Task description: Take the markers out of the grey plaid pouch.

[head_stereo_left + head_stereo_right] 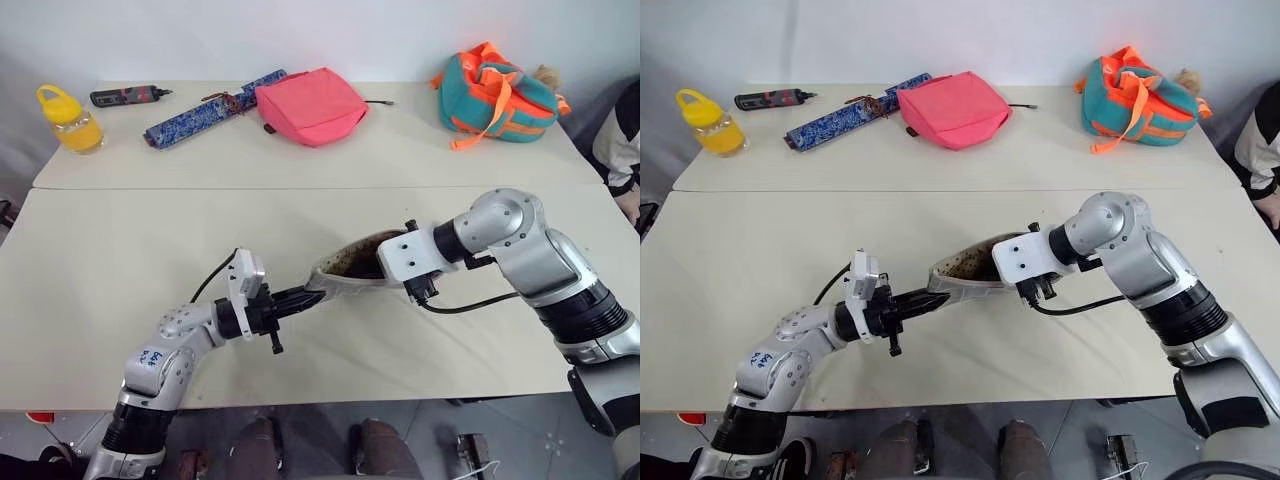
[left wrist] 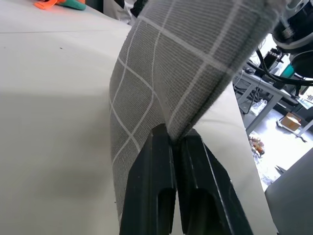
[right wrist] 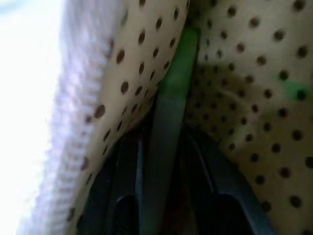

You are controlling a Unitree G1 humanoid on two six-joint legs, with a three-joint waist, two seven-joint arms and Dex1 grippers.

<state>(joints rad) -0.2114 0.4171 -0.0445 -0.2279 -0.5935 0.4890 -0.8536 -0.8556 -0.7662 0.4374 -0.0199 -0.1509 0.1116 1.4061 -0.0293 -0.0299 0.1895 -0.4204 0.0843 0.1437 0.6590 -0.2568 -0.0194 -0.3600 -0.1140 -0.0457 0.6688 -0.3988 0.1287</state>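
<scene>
marker [image 3: 168,122] in pouch [image 1: 345,280] — held in right gripper

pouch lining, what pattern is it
Tan with dark brown dots, seen best in the right wrist view, inside the grey plaid pouch.

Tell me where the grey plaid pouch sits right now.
The grey plaid pouch is at mid-table in the head views, held between the two arms: the left gripper pinches its near end, and the right gripper reaches into its open mouth.
</scene>
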